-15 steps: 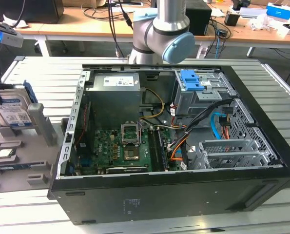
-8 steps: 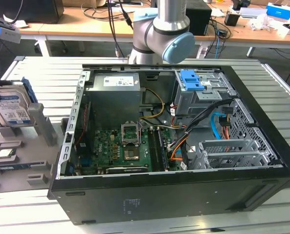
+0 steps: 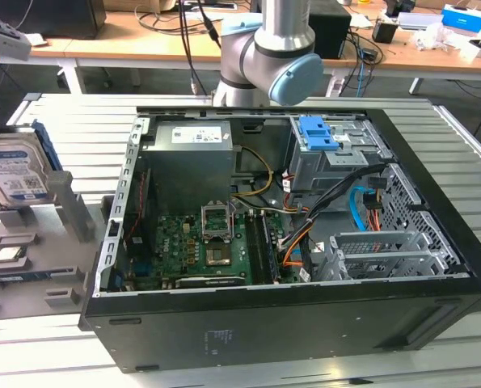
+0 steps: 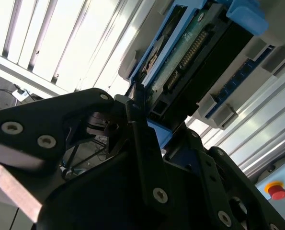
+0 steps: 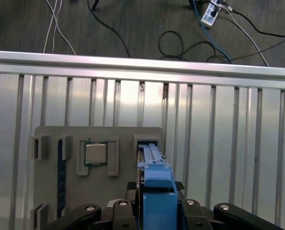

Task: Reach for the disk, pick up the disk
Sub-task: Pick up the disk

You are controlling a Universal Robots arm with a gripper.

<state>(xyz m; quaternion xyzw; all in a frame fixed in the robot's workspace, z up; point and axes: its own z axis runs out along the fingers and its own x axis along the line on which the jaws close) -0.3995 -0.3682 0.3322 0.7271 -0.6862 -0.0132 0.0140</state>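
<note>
On edge in the grey slotted stand (image 3: 30, 271), the disk (image 3: 14, 174) looks partly lifted in the exterior view. In the second wrist view it is right in the claw (image 4: 161, 120). In the first wrist view its blue rail (image 5: 156, 184) sits between the claw's two sides. The reach looks done, and the claw is clenched on the disk.

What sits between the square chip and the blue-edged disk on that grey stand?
In the first wrist view, just raised ridges of the grey stand lie between the chip and the disk; nothing loose.
</note>
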